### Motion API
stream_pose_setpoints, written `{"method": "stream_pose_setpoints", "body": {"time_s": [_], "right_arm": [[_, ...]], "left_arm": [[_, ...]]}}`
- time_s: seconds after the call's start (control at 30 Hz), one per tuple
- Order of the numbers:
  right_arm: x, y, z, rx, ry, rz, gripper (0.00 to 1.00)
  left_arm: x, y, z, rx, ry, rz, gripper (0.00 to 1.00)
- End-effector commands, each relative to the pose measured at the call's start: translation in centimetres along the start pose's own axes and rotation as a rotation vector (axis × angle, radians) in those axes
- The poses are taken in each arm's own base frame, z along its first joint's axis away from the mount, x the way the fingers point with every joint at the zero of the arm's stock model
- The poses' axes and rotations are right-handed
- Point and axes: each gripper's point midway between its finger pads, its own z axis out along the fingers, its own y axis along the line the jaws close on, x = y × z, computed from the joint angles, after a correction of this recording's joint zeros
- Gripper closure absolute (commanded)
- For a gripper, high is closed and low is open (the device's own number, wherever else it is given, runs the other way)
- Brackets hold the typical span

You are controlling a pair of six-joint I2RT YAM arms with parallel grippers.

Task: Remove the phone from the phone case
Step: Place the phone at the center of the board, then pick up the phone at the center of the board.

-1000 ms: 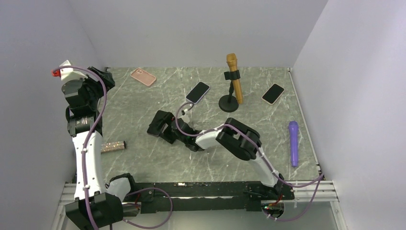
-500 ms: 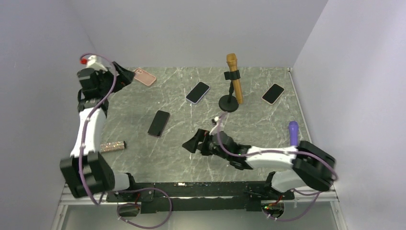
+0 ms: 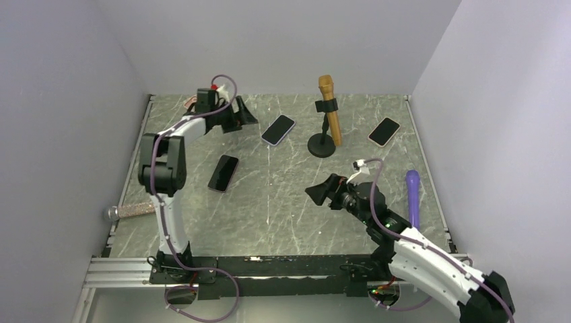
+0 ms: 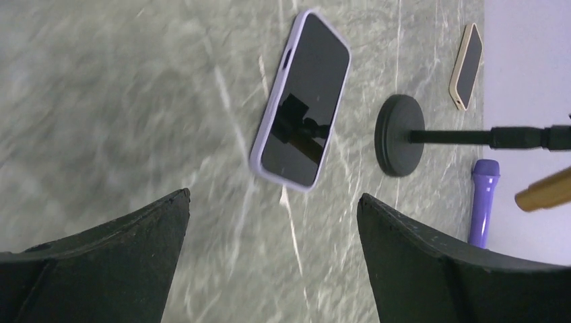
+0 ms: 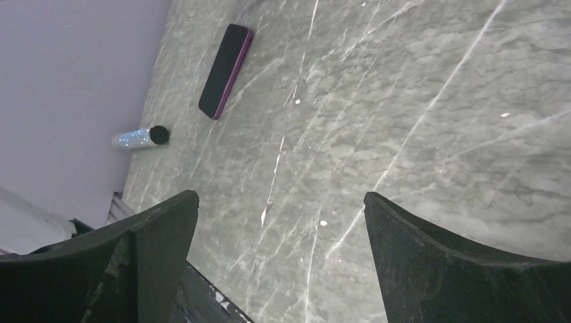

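Observation:
A phone in a lavender case (image 3: 278, 129) lies screen up at the back middle of the table. My left gripper (image 3: 251, 116) hovers just left of it, open and empty. In the left wrist view the lavender-cased phone (image 4: 301, 101) lies beyond my open left gripper (image 4: 274, 196). A second phone in a dark magenta case (image 3: 223, 173) lies left of centre, also in the right wrist view as the magenta-cased phone (image 5: 225, 69). A third phone in a beige case (image 3: 384, 131) lies at the back right. My right gripper (image 3: 313, 194) hangs open over bare table, the right gripper (image 5: 281, 195) holding nothing.
A gold microphone (image 3: 327, 108) stands clipped in a black stand with a round base (image 3: 322, 145). A purple microphone (image 3: 412, 198) lies near the right edge. A glittery microphone (image 3: 131, 211) lies at the left edge. A pink case (image 3: 191, 101) peeks out behind the left arm.
The left arm swung from the left wall to the back of the table, beside the lavender-cased phone. The right gripper drew back right from the magenta-cased phone, which stays flat. Both grippers opened wider.

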Motion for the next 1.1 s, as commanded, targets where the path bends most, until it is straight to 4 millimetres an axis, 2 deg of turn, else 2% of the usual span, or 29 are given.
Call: {"method": "stream_pose_setpoints", "body": {"time_s": [0.0,0.13,0.23,0.33,0.4,0.53,0.7,0.8,0.93,1.07], "right_arm": [[0.2,0.1,-2.2,-0.049,0.033,-0.028,0.04],[-0.6,-0.1,-3.3,-0.051,-0.023,-0.028,0.04],[-0.9,-0.4,-3.8,-0.043,-0.053,-0.022,0.04],[-1.3,-0.3,-4.2,-0.05,-0.073,-0.023,0.04],[-1.6,-0.1,-4.5,-0.051,-0.081,-0.027,0.04],[-2.0,0.3,-4.7,-0.063,-0.093,-0.023,0.04],[-2.3,0.9,-5.1,-0.081,-0.095,-0.017,0.04],[-2.6,0.9,-5.4,-0.081,-0.11,-0.014,0.04],[-2.8,1.0,-5.8,-0.081,-0.125,-0.008,0.04],[-2.9,1.0,-6.0,-0.083,-0.133,-0.003,0.04]], "left_arm": [[-1.1,-0.4,4.9,-0.014,0.037,0.023,0.05],[0.5,0.2,8.8,-0.057,0.106,-0.06,0.06],[2.4,-0.8,11.1,-0.077,0.178,-0.046,0.06],[4.0,-2.0,12.4,-0.092,0.246,-0.029,0.08],[4.4,-2.6,12.2,-0.114,0.258,-0.021,0.02],[4.7,-2.9,11.0,-0.2,0.25,0.033,0.06],[4.7,-3.4,10.0,-0.34,0.268,0.206,0.02],[6.3,-2.9,9.9,-0.394,0.336,0.251,0.01],[7.2,-2.5,9.9,-0.441,0.362,0.301,0.01],[7.6,-3.6,10.1,-0.415,0.372,0.367,0.04]]}}
